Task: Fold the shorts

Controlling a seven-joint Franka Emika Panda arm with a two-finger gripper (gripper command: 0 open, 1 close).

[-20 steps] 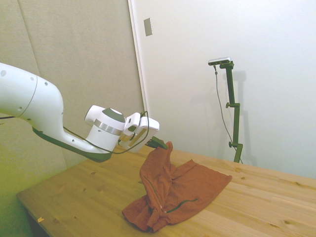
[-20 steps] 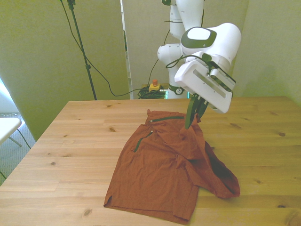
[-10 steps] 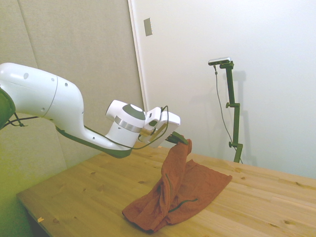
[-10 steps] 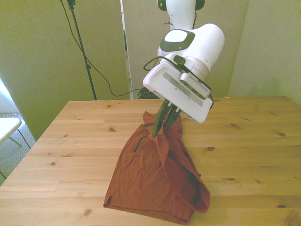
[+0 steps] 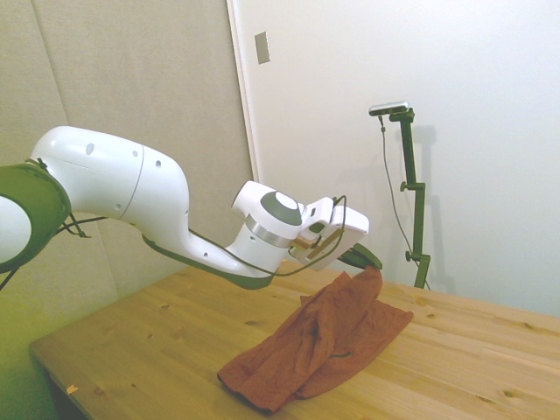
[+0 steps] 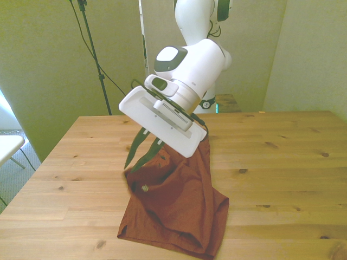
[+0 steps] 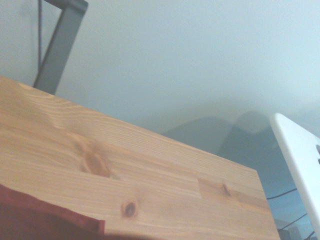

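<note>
Rust-red, wrinkled soft-fabric shorts (image 6: pixel 179 208) lie across the pale wooden bench (image 6: pixel 282 179), one edge raised off the surface and draped back over the rest of the garment, as the white robot arm's dark-fingered hand (image 6: pixel 142 153) carries it toward the front view's left. The hand is closed tight on that raised edge; the side view shows the cloth (image 5: pixel 328 337) hanging from the fingertips and sloping down to a doubled heap on the bench. The fold appears roughly half made: the carried layer already overlaps the lower one, but it has not been laid down. To finish the step well, the hand would likely need to travel on until the held edge sits over the far edge of the lower layer, then descend low before letting go, so the fabric settles flat rather than slumping. Pulling too far risks dragging the whole garment across the wood. The wrist view catches only a corner of red fabric (image 7: pixel 45 222) against bare planks (image 7: pixel 150 165).
</note>
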